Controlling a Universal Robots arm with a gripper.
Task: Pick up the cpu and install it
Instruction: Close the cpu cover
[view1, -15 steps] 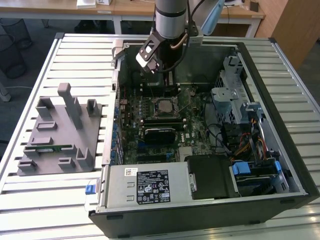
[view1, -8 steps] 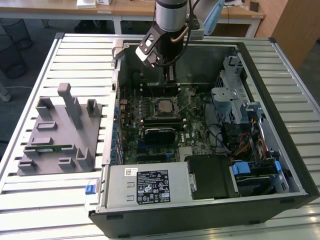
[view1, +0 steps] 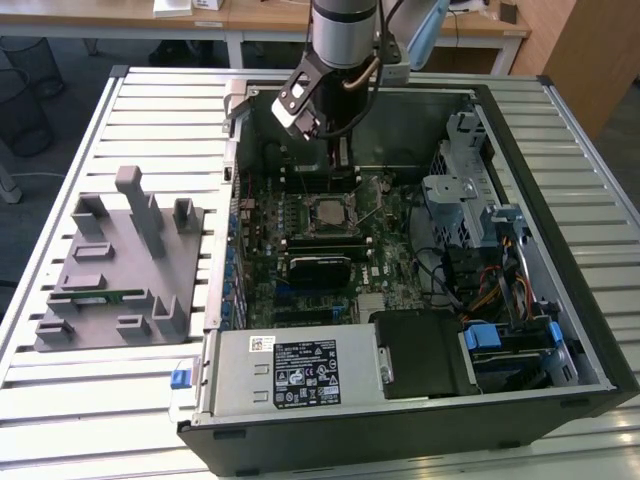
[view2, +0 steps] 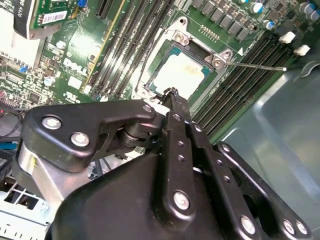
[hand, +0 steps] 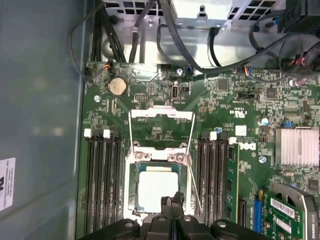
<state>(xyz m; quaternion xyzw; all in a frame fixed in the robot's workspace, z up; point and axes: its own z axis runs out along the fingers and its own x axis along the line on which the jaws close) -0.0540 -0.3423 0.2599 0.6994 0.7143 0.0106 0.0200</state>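
In the exterior view, the small square silver-topped cpu lies flat on the green motherboard, at six o'clock from the black two-finger gripper. In the second wrist view, the fingertips meet, empty, near its edge. In the first wrist view, it sits inside the grey metal socket frame, lid upward; square, no long axis. We judge it light, rigid, smooth, delicate underneath: grip opposite edges.
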